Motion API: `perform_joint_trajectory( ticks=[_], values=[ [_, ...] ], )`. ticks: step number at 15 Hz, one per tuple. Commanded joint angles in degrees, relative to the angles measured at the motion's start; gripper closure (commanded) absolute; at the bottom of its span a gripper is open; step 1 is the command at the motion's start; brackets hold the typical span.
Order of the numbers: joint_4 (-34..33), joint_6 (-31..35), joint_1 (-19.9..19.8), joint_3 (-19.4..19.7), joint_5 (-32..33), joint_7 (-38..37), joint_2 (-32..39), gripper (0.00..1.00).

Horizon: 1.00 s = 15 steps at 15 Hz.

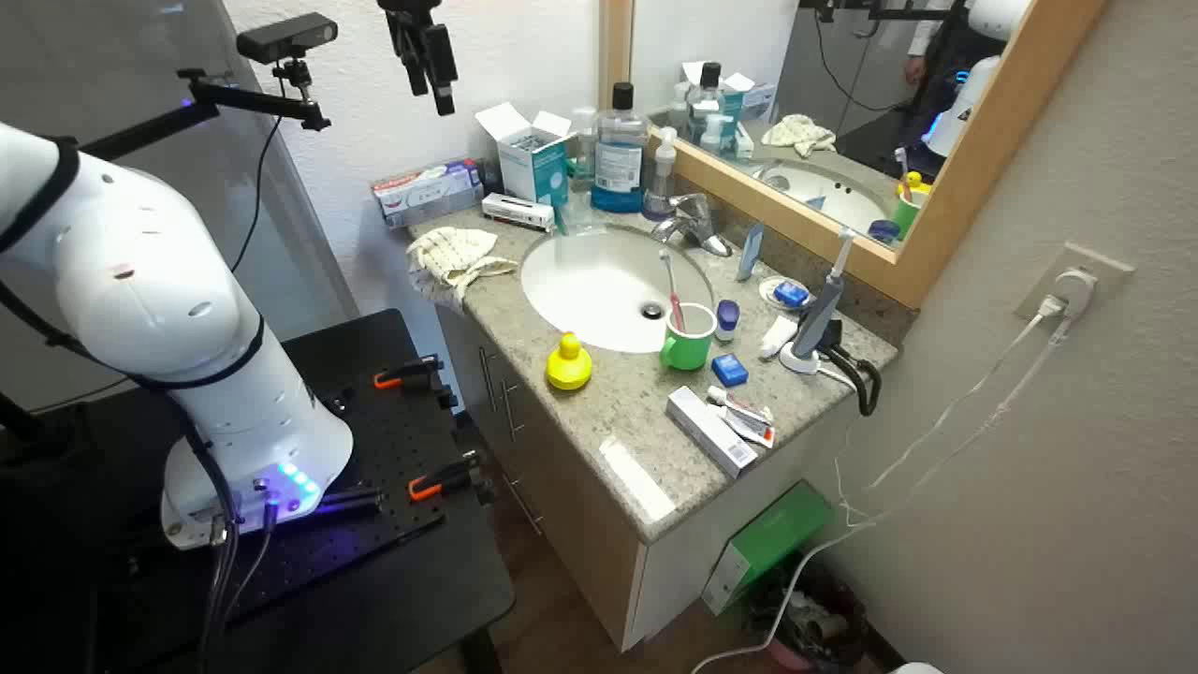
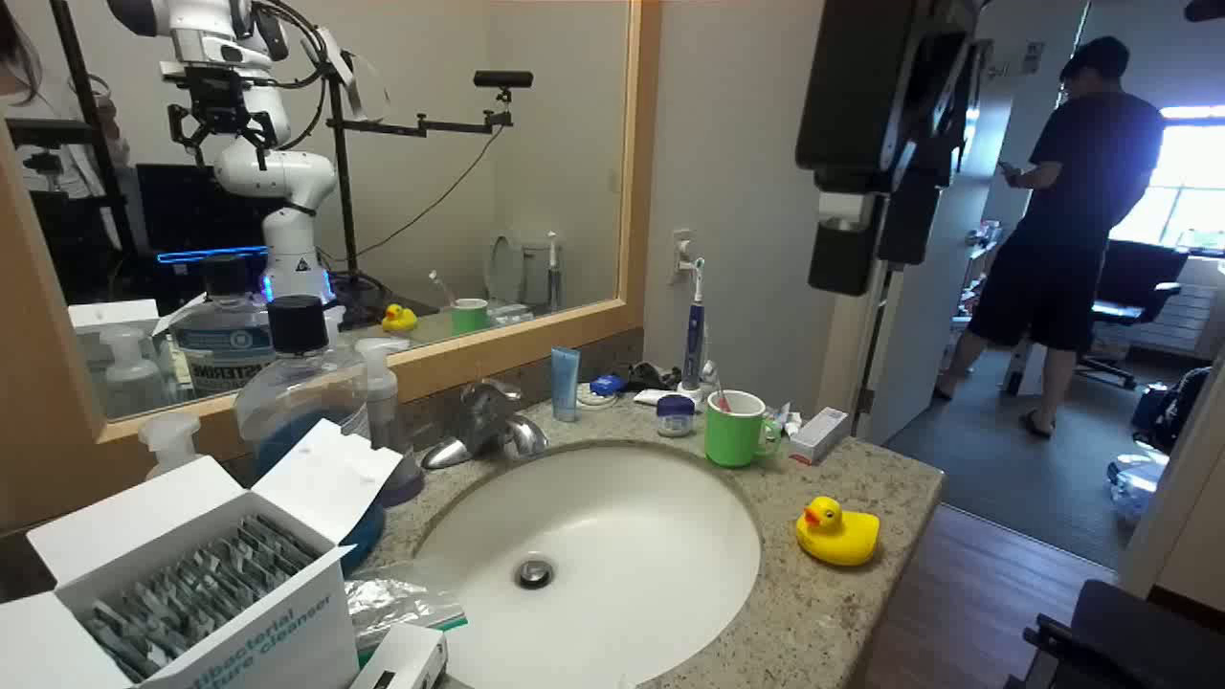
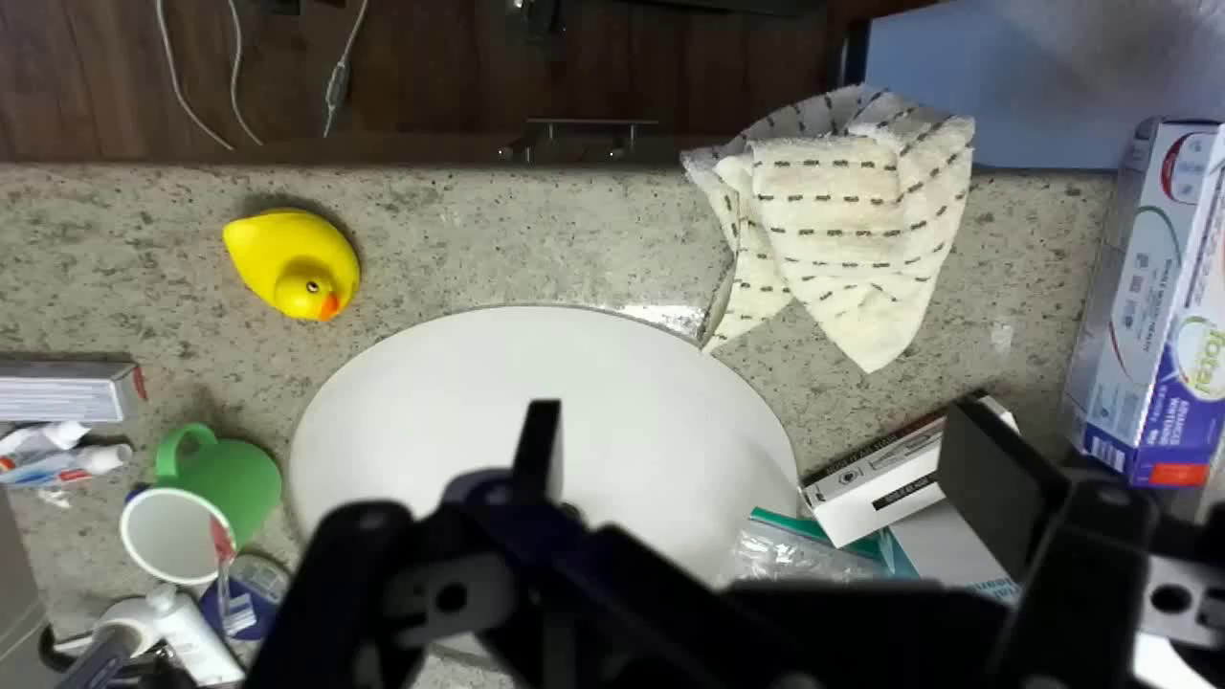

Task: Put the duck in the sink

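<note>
The rubber duck (image 2: 838,534) is bright yellow, plump and upright, with an orange bill and a dark eye; it sits on the speckled stone surface (image 2: 806,620), outside the sink (image 2: 632,550) but near its rim, close to the green mug (image 2: 731,433). The white arm (image 1: 154,300) stands beside the surface, its claw (image 3: 764,457) hanging high and pointing down, jaws parted wide in the wrist view
</note>
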State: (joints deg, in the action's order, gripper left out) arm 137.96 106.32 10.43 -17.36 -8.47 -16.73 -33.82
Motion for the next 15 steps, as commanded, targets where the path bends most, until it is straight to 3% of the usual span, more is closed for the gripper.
perform_joint_trajectory(
  ticks=[1, 8, 15],
  values=[
    [-0.1, -0.1, 0.4, 0.3, 0.2, -0.2, 0.1, 0.0],
    [-0.3, 0.2, 0.1, -0.3, 1.2, -1.0, 0.1, 0.0],
    [-0.4, 9.6, -0.4, 2.1, -0.1, -0.2, 0.3, 0.0]
  ],
)
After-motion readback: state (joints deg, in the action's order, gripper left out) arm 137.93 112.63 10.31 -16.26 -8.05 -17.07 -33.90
